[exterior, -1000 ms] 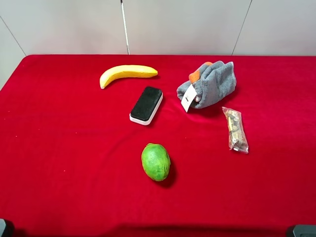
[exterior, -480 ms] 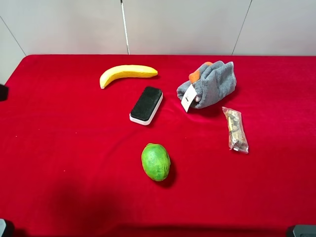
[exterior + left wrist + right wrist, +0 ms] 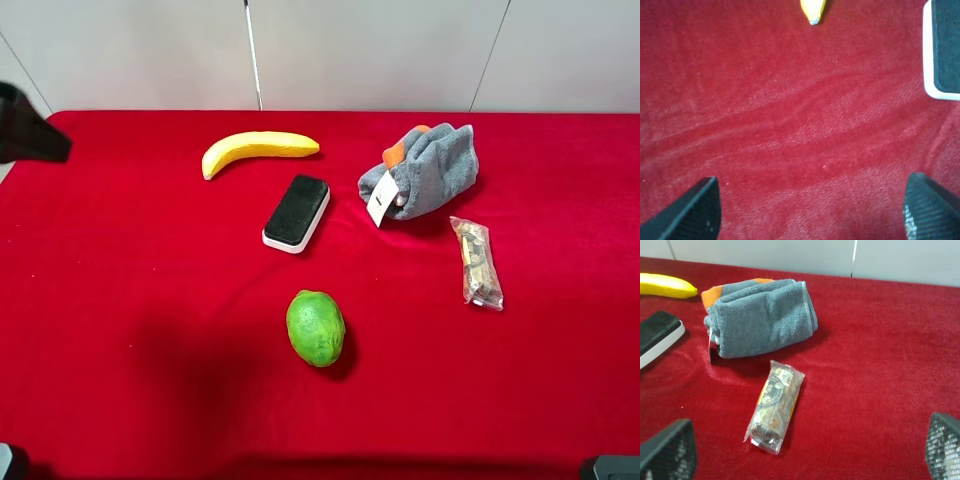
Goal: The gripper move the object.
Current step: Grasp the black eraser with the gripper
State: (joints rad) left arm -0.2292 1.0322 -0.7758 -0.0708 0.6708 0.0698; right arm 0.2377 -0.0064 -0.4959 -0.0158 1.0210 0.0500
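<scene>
The counter is carrying five things: one banana, one board eraser, one green fruit, one grey cloth bundle and one clear packet.

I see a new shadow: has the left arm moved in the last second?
Yes. The left arm has entered from the left edge of the high view, heading toward the banana, which lies unmoved.
</scene>
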